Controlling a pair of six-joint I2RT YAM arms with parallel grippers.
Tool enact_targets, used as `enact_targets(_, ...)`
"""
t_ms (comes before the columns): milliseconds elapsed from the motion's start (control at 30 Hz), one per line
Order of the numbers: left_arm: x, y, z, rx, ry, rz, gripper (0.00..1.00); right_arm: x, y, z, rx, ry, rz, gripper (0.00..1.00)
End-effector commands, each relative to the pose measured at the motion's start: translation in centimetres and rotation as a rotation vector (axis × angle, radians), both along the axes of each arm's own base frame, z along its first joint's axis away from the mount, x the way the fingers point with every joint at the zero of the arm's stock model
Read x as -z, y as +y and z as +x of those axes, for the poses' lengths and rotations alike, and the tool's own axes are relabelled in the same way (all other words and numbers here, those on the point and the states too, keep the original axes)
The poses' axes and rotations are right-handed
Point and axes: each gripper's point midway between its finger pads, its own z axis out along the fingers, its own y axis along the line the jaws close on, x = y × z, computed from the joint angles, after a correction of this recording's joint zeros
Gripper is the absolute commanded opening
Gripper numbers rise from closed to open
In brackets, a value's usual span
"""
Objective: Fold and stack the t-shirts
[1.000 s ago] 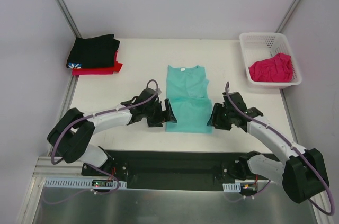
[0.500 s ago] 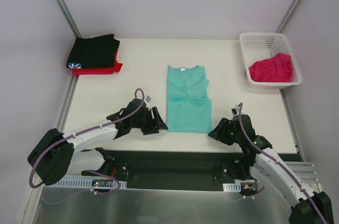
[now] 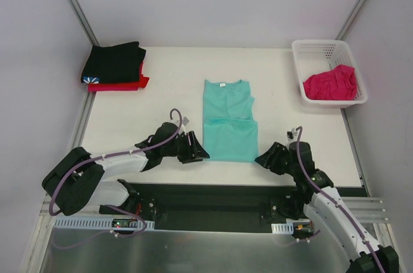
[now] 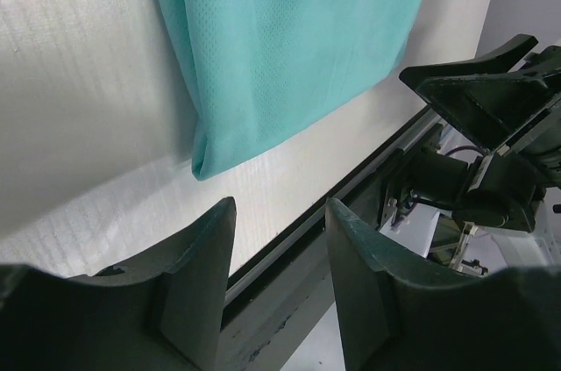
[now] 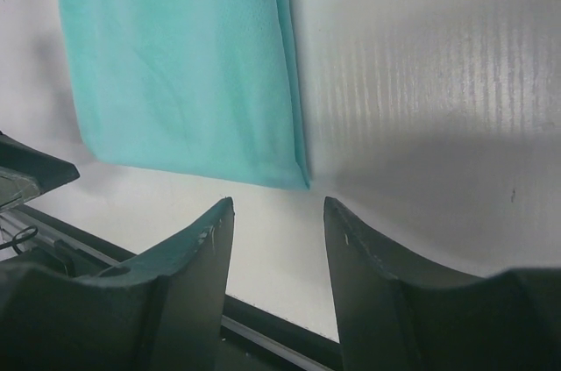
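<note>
- Folding underway: teal shirt [image 3: 229, 124] lies partly folded, mid table [image 3: 129, 115].
- Left gripper [image 3: 199, 151] and right gripper [image 3: 264, 159] sit just beside its near corners, jaws spread, empty.
- Next, probably: pinch both corners, fold away.

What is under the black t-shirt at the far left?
A red t-shirt shows only along its near and right edges; the black t-shirt covers the rest and anything else beneath.
</note>
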Motion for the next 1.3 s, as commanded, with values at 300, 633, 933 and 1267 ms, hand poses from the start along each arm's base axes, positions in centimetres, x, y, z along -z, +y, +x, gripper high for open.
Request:
enact_targets(300, 0.4, 0.0, 0.5, 0.0, -0.02, 0.01, 0.45, -1.0, 0.3, 2.6, -0.005, -0.061, 0.002, 0.48)
enact_targets(633, 1.8, 0.3, 0.6, -0.004, 0.006, 0.06, 0.44, -0.9, 0.6, 3.2, -0.008, -0.039, 0.006, 0.47)
enact_targets(933, 2.2, 0.3, 0.6, -0.008, 0.016, 0.067, 0.43, -0.7, 1.0, 3.3, 0.02, -0.033, 0.054, 0.47)
enact_targets(1267, 2.9, 0.4, 1.2, -0.041, 0.025, 0.09, 0.47, 0.5, 1.3, 2.9, 0.013, 0.024, 0.045, 0.45)
